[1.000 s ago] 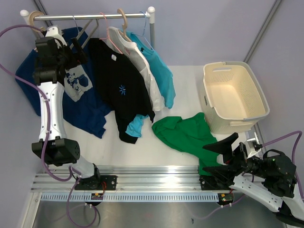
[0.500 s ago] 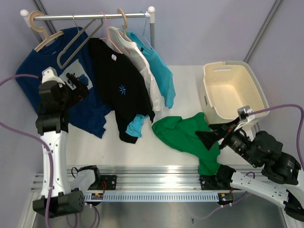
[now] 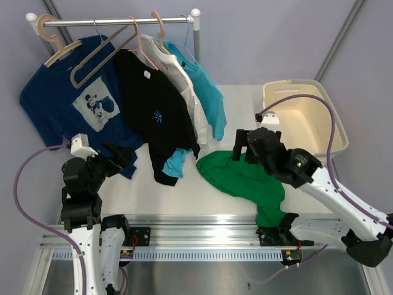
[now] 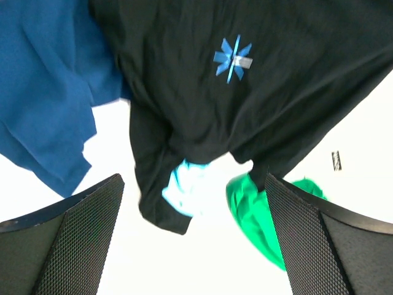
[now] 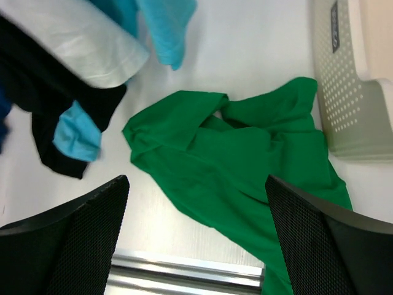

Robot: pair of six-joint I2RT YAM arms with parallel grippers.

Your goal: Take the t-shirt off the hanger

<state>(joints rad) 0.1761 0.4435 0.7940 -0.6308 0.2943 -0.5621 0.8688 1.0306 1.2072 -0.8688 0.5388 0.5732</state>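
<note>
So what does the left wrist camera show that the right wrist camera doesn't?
Only the left wrist: the blue star print on the black shirt. Only the right wrist: the basket, the white shirt, and the whole green t-shirt, crumpled on the table with no hanger in it. Both: part of that t-shirt, the black shirt's hem and the turquoise fabric below it.

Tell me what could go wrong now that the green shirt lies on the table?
1. The shirt droops over the near edge of the table, so it might slide off.
2. The open left tool sits close to the hem of the blue shirt; moving up, it could snag that cloth.
</note>
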